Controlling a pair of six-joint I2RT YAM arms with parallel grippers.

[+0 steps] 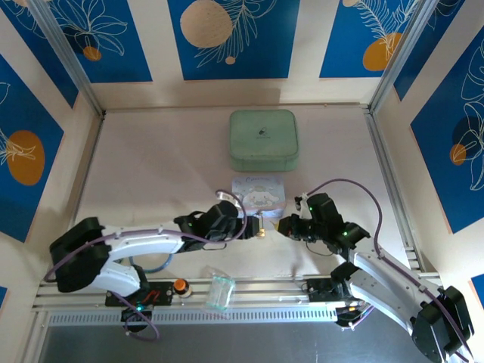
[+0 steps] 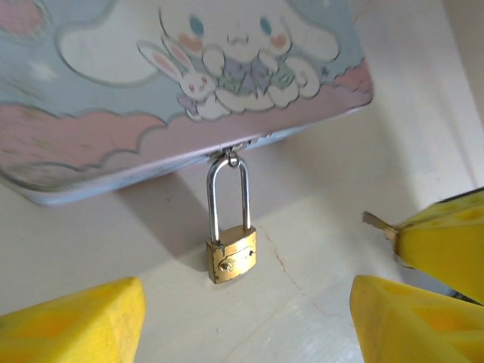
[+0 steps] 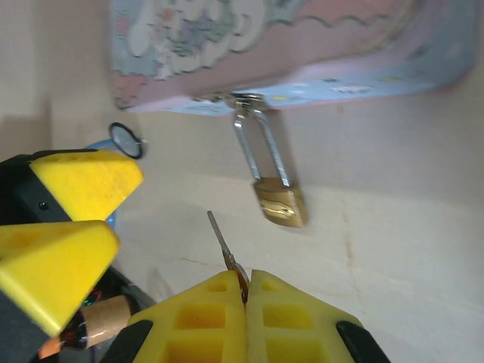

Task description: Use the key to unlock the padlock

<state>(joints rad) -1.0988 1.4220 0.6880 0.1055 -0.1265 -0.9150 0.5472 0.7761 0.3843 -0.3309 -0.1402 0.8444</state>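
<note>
Pale tabletop [image 1: 151, 174], enclosed by cream walls with blue floral panels [image 1: 227, 38]. A closed mint-green box [image 1: 263, 140] lay at the rear. The padlock [image 2: 231, 257] hung from the clasp of the shut cartoon tin [image 2: 113, 113], with its body on the table. The left gripper [image 2: 249, 314] stood spread before it. The right gripper [image 3: 246, 278] pinched the key [image 3: 221, 240], which was near the padlock but apart from it.

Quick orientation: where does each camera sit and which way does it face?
Top external: above and behind the bases, looking down on the table; both arms show, left pincer and right pincer nearly meeting by the cartoon tin.
Left wrist: on the left arm, facing the padlock hooked to the tin; own open pincer at the bottom.
Right wrist: on the right arm, facing that padlock from the opposite side; own pincer shut on the key.
Shared: both wrist views show padlock, tin and the other pincer.
</note>
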